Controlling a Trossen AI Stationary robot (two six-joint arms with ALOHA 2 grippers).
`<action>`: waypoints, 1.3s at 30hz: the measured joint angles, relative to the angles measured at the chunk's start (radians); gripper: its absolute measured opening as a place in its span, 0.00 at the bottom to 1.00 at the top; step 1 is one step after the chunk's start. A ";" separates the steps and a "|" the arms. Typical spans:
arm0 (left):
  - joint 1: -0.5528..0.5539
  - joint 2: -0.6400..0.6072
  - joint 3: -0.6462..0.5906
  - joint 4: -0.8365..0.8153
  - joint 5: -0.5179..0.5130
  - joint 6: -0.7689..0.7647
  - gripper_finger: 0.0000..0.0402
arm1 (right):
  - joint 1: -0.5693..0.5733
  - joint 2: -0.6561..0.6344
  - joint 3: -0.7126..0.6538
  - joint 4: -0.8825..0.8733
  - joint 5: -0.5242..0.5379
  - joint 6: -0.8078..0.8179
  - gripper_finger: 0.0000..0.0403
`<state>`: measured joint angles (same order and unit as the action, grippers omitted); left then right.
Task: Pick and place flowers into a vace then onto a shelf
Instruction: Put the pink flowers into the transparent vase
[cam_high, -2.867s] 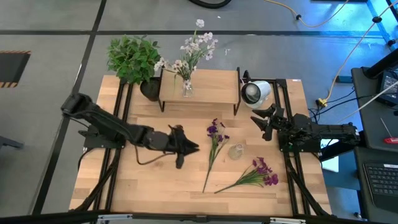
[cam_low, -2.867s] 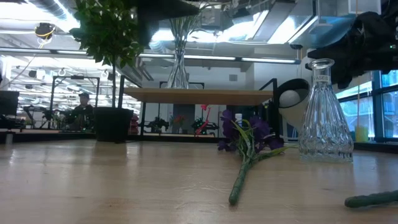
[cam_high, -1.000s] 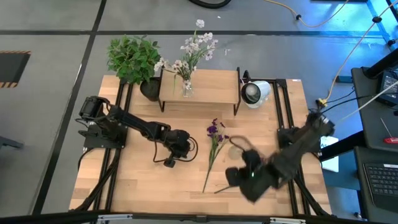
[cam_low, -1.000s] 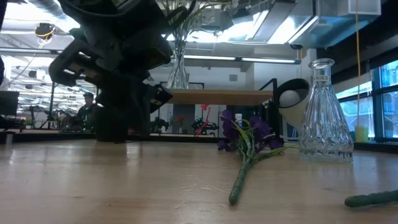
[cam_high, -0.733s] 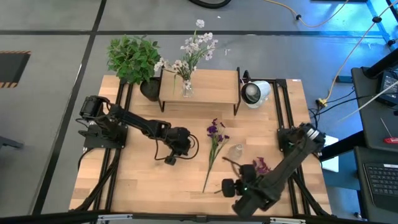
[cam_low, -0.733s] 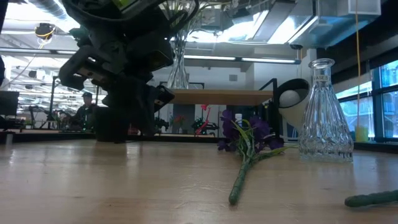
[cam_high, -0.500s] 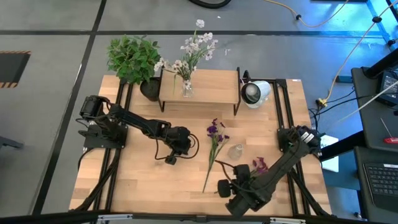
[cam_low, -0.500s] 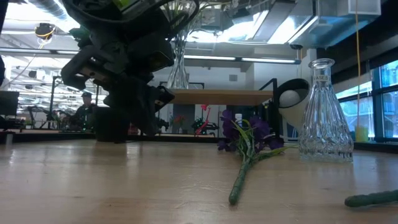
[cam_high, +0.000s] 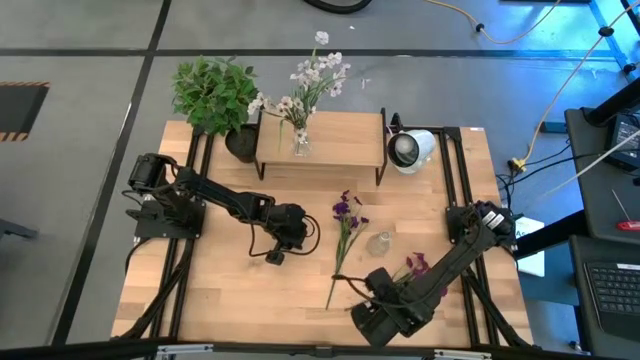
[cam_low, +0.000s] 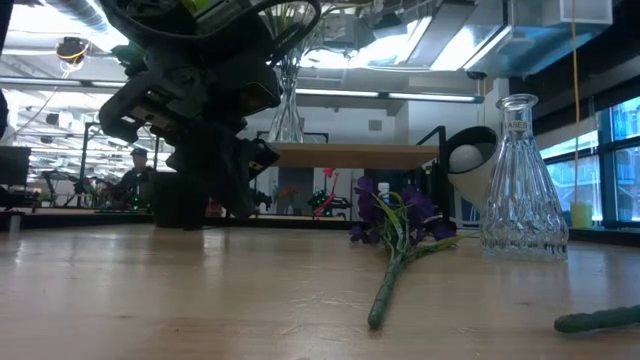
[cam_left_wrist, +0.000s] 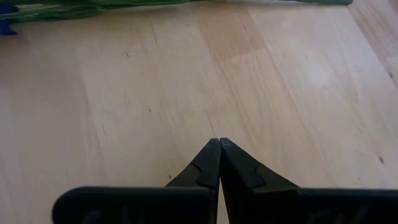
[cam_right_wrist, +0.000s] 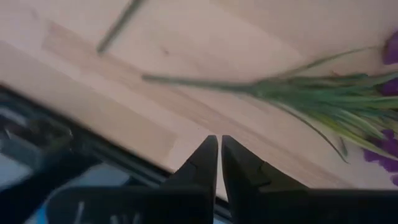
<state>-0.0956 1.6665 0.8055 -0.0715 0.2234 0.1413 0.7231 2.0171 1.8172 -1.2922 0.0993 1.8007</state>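
Observation:
Two purple flowers lie flat on the table: one (cam_high: 345, 235) mid-table, the other (cam_high: 415, 268) near the front right, partly under my right arm. In the right wrist view its stem (cam_right_wrist: 205, 84) lies just ahead of my right gripper (cam_right_wrist: 219, 142), whose fingers are almost together above the table's near edge and touch nothing. A clear glass vase (cam_high: 379, 243) stands empty between the flowers. The shelf (cam_high: 320, 128) at the back carries a vase of white-pink flowers (cam_high: 300, 140). My left gripper (cam_left_wrist: 219, 144) is shut over bare wood left of the first flower.
A bushy potted plant (cam_high: 215, 95) stands at the back left beside the shelf. A white round device (cam_high: 410, 148) sits at the shelf's right end. Bare wood lies at the near left. In the low view a person (cam_low: 135, 170) shows far off in the room.
My right gripper has swung toward the table's near edge and a little to the left, coming over the stem end of the near purple flower. The flowers and the vase have not moved.

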 joint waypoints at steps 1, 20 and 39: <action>0.000 0.000 0.000 0.000 0.000 0.000 0.01 | 0.000 0.000 0.000 0.000 -0.016 -0.022 0.07; 0.000 0.000 0.000 0.000 -0.001 0.002 0.01 | -0.040 0.000 0.000 0.035 -0.059 -0.341 0.11; 0.000 0.000 0.000 0.000 -0.002 0.002 0.01 | -0.046 0.000 0.000 0.018 -0.060 -0.338 0.47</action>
<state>-0.0959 1.6661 0.8055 -0.0719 0.2218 0.1436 0.6769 2.0171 1.8168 -1.2745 0.0395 1.4623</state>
